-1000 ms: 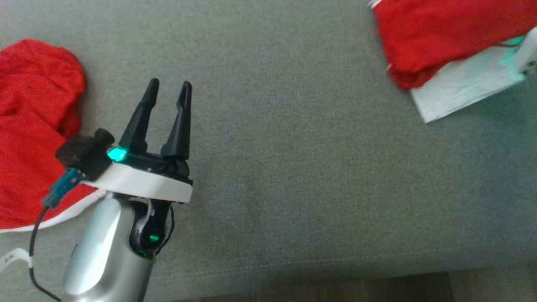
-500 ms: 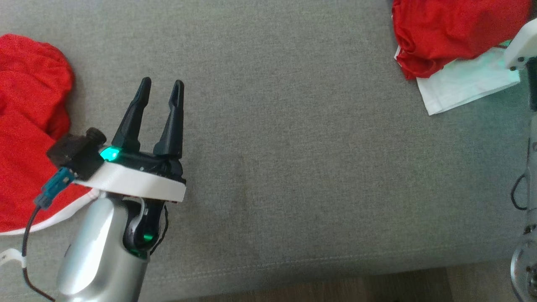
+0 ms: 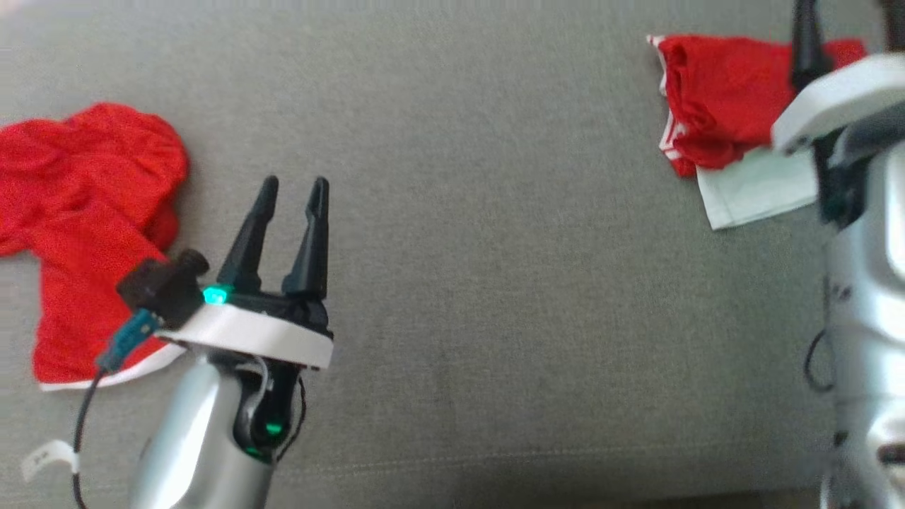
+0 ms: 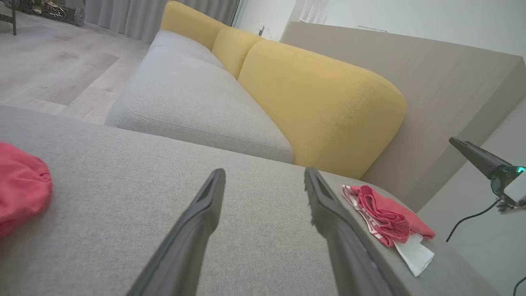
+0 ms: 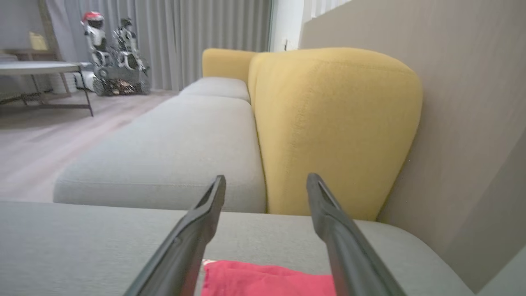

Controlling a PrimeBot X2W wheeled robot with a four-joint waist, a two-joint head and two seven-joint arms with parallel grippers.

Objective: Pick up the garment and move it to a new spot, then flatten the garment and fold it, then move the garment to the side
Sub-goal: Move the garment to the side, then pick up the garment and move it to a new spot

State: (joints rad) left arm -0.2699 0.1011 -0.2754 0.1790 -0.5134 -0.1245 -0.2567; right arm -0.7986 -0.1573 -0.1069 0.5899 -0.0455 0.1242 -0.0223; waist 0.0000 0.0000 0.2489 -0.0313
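- The left gripper [image 3: 294, 185] is holding its two dark fingers spread, with nothing between them; they are hovering over bare grey seat [image 3: 495, 247].
- The right gripper [image 5: 266, 178] is likewise standing open and empty. In its own wrist view the folded red garment [image 5: 267, 281] is lying low between the fingers, though I cannot quite tell whether they are brushing the cloth.
- From the head view the folded red garment [image 3: 714, 92] is sitting at the far right of the seat, a white part poking out from under it on the near side.
- The left wrist view is adding height: the folded red garment [image 4: 384, 213] is resting near the seat's end, with a yellow backrest [image 4: 320, 102] rising behind and a wooden floor [image 4: 49, 70] off to the side.
- A loose red garment [image 3: 92, 212] is lying crumpled at the far left, just beside the left gripper and well apart from the folded one.
- The right wrist view is reaching deeper into the room, where two other robots [image 5: 111, 45] are standing by a table [image 5: 41, 68].
- The left forearm [image 3: 191, 438] is rising from the lower left, leaning slightly rightward, fingers pointing away from the robot.
- The right forearm [image 3: 862, 318] is running straight up the right edge, its wrist sitting over the garment's near side.
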